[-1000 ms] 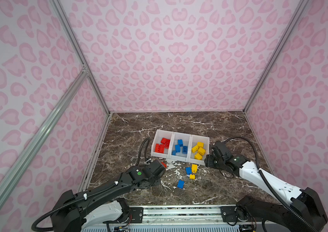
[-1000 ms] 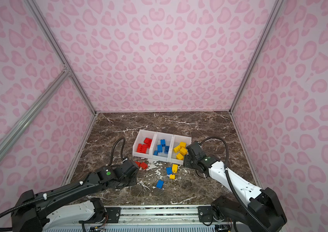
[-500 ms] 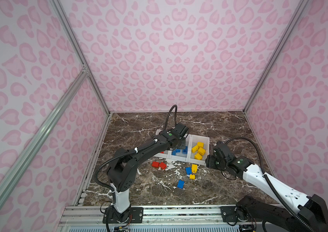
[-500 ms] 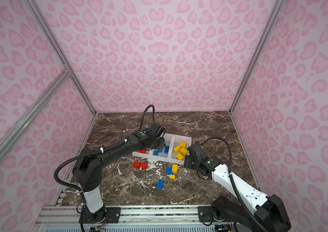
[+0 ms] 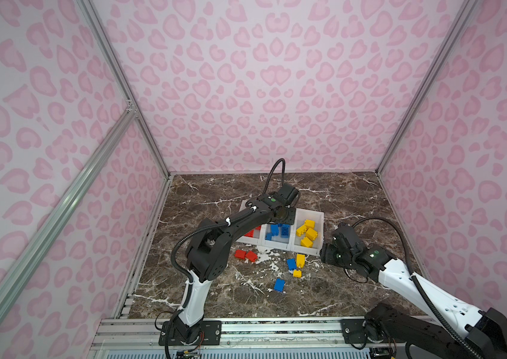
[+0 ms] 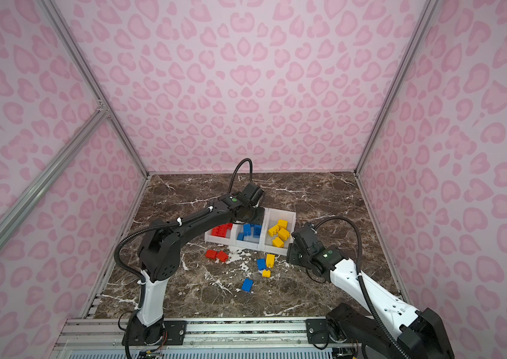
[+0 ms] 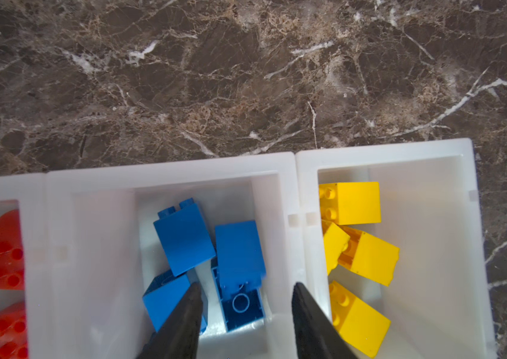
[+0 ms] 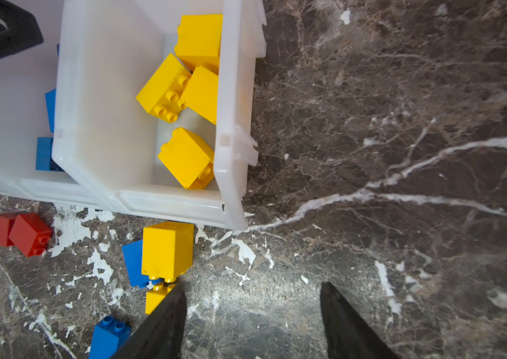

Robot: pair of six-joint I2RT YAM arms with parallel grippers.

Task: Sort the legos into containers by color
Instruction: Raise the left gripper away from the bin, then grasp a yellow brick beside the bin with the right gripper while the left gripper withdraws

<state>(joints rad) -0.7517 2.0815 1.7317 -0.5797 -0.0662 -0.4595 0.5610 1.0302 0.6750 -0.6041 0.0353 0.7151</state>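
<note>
Three glossy white open-topped plastic containers [image 5: 306,250] sit joined in a row on the veined-marble worktop [image 5: 339,192], keeping red, blue and yellow studded legos [image 7: 351,203] apart. Above the middle container the left claw [image 7: 246,284] spreads its black tapered fingers [image 7: 180,323], gripping nothing. Beneath it a blue brick [image 7: 239,251] lies tipped, hollow underside showing, its length along the container's longer side. Six loose bricks [image 5: 300,260] lie before the containers. Near the yellow container's corner the right claw [image 8: 253,284] stands open, empty.
</note>
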